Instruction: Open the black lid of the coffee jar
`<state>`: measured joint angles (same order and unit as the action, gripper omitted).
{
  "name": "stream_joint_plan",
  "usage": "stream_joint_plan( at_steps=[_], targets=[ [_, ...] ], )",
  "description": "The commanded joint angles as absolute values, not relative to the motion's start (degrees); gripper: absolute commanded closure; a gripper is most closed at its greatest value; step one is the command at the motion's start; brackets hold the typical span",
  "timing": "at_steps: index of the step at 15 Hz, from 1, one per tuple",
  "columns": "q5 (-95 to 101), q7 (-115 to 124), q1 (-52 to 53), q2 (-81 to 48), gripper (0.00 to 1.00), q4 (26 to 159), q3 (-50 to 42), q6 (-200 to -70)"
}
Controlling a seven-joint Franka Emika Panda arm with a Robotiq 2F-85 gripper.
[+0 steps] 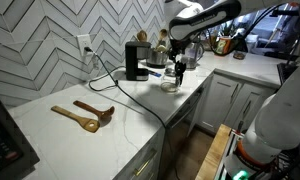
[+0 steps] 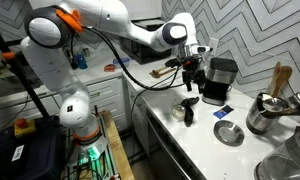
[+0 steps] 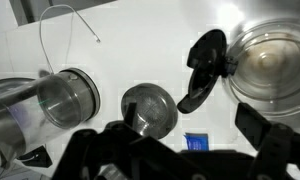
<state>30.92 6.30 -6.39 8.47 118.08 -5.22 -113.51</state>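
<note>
The coffee jar (image 3: 272, 62) is a small clear glass jar seen from above at the right of the wrist view, brownish inside. It stands on the white counter in both exterior views (image 1: 171, 80) (image 2: 186, 114). A black lid-shaped piece (image 3: 202, 68) sits tilted right beside the jar's mouth; I cannot tell whether it is still attached. My gripper (image 3: 172, 138) hangs above the counter just over the jar (image 2: 194, 82) (image 1: 180, 63). Its jaws are spread wide with nothing between them.
A black coffee machine (image 1: 137, 60) (image 2: 220, 78) stands behind the jar. A round grey dish (image 3: 150, 108) (image 2: 228, 133), a blue packet (image 3: 195, 143) (image 2: 222, 112) and a metal pot (image 2: 265, 115) lie near it. Wooden utensils (image 1: 82, 114) lie further along the counter.
</note>
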Motion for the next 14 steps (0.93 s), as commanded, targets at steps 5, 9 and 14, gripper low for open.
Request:
stream_joint_plan(
  at_steps=[5, 9, 14],
  targets=[
    [17.58, -4.00, -5.79, 16.11, 0.00, 116.09, -5.98, -110.91],
    [14.70, -3.92, -6.11, 18.99, 0.00, 115.23, -5.69, -108.03],
    [16.49, -2.93, -6.37, 19.39, 0.00, 114.50, -5.24, -107.21]
  ],
)
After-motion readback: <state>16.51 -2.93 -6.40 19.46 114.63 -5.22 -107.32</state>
